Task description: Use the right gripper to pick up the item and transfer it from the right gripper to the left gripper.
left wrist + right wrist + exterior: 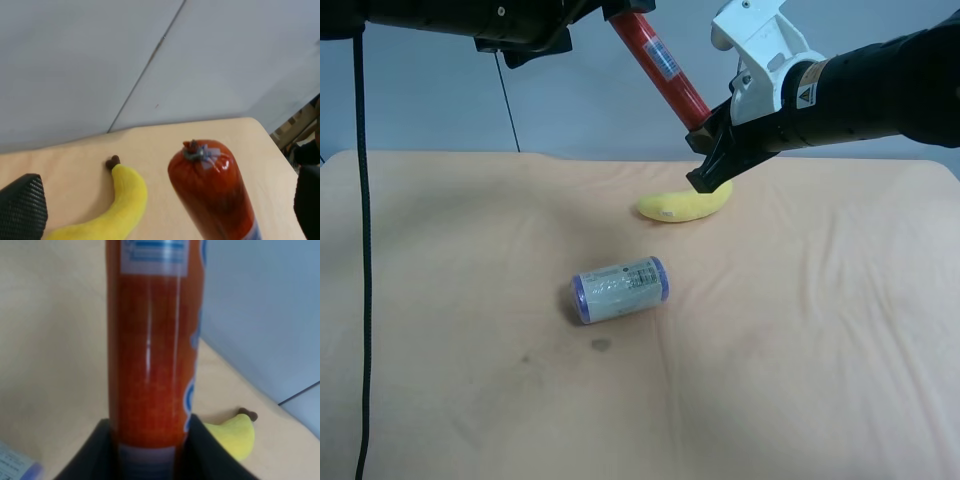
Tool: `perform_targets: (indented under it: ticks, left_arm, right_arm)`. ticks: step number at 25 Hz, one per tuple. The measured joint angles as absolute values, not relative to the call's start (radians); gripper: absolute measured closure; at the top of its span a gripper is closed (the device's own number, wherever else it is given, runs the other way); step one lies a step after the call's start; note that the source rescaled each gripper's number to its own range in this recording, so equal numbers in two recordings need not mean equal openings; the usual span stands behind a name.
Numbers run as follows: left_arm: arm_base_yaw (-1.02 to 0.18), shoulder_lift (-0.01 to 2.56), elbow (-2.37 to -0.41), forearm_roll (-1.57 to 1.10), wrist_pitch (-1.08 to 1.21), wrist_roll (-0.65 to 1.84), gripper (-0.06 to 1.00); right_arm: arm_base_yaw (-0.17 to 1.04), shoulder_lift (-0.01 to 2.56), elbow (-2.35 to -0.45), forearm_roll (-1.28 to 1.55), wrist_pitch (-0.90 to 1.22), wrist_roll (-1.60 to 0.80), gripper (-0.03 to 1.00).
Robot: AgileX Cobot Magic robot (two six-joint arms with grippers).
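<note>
Right gripper (712,150), on the black arm with white wrist housing at the exterior high view's right, fingers (97,450) clamped tight on the lower end of the red sausage (660,60). Sausage is up in the air above the table (820,350), tilted, its upper end rising toward the all-black arm (470,20) at the top left of that view. Right wrist view: sausage (150,365) sits between the 2 dark fingers, white-blue label at its far end.

Left gripper (165,205) wide open, holding nothing. 1 finger (22,210) at one picture edge, the other at the opposite edge. Crimped end of the sausage (215,190) sits in the gap between them, no contact with either finger visible.

Yellow banana (685,205) lies on the table under the right gripper, not touched. White roll with purple ends (620,290) lies on its side nearer the camera, apart from the banana. Black cable (362,250) hangs down at the view's left.
</note>
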State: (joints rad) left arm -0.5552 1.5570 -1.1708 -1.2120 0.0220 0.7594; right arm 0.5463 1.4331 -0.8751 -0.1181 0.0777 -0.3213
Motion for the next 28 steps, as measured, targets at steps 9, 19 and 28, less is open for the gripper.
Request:
perform_targets:
  ticks: [9, 19, 28]
  left_arm:
    - [-0.583, 1.557, -1.173, -1.212, 0.046, 0.752, -0.06]
    - [-0.598, 1.630, -1.247, -1.212, 0.023, 0.751, -0.06]
    - [-0.598, 1.647, -1.254, -1.206, 0.020, 0.751, -0.06]
  right_arm:
    - [0.546, 1.433, -0.875, -0.118, 0.078, -0.321, 0.96]
    - [0.546, 1.433, -0.875, -0.118, 0.078, -0.321, 0.96]
    - [0.546, 1.433, -0.875, -0.118, 0.078, -0.321, 0.96]
